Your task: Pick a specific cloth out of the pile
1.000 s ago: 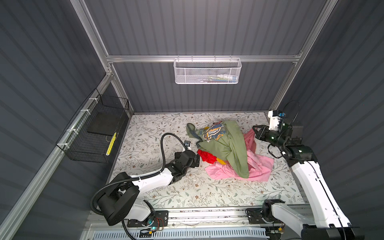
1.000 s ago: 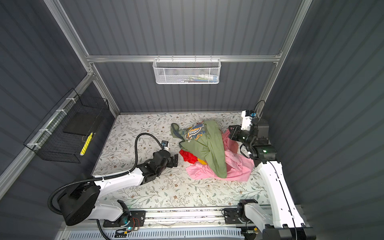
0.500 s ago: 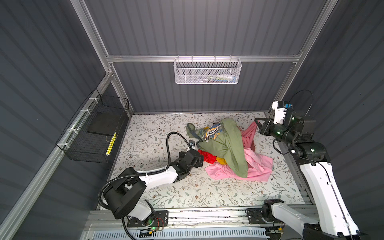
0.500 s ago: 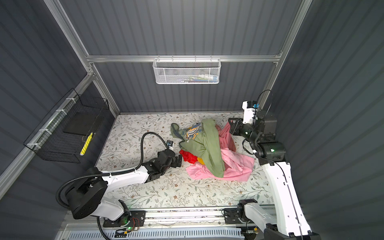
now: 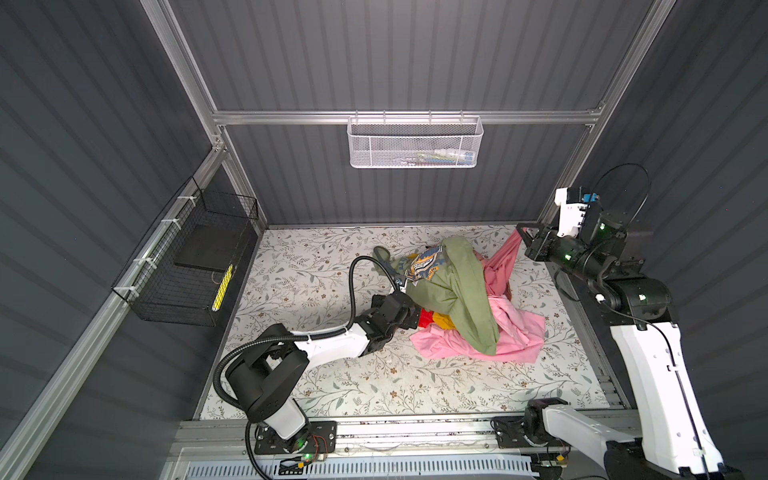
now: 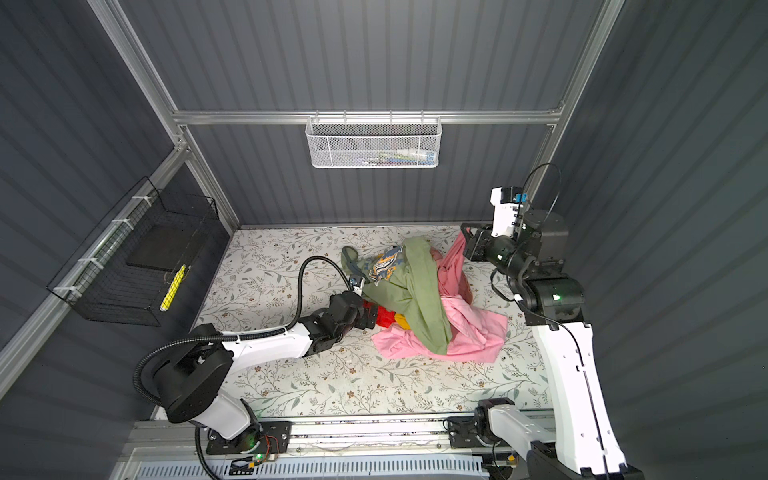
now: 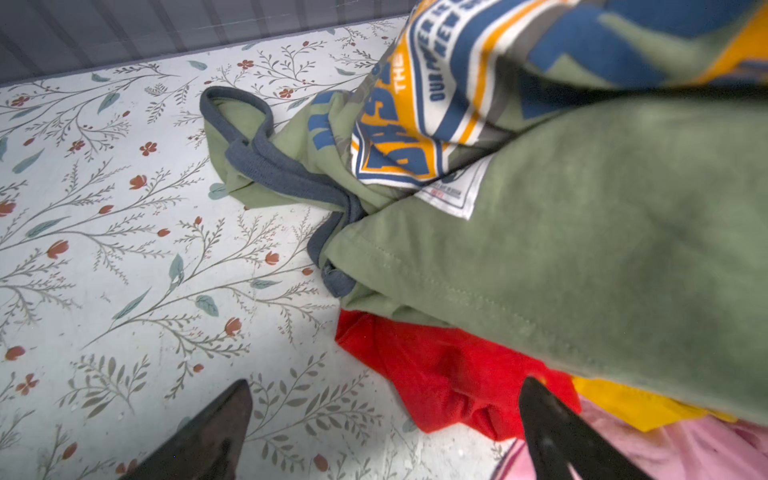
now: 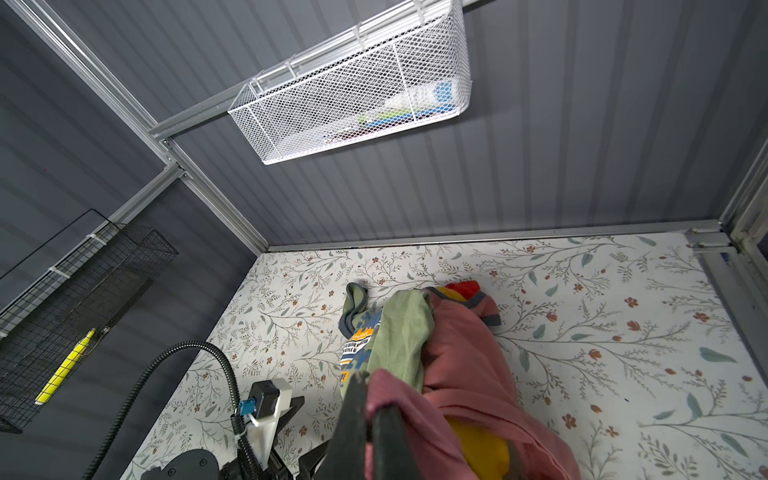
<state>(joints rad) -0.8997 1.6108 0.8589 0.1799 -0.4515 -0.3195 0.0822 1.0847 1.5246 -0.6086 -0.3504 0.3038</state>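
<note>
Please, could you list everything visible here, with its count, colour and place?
table: 1, white floral, cell floor
pile: 1, mixed colours, table, right of middle
green T-shirt: 1, olive with blue-orange print, top of pile
salmon cloth: 1, dusty pink, one end raised off pile, far right
pink cloth: 1, bright pink, bottom of pile, near side
red cloth: 1, red, under T-shirt, pile's left edge
yellow cloth: 1, yellow, beside red cloth
white basket: 1, white mesh, back wall; contents unclear
black basket: 1, black wire, left wall
yellow stick: 1, yellow, in black basket
left gripper: 1, black, open, at red cloth
right gripper: 1, black, shut on salmon cloth
</note>
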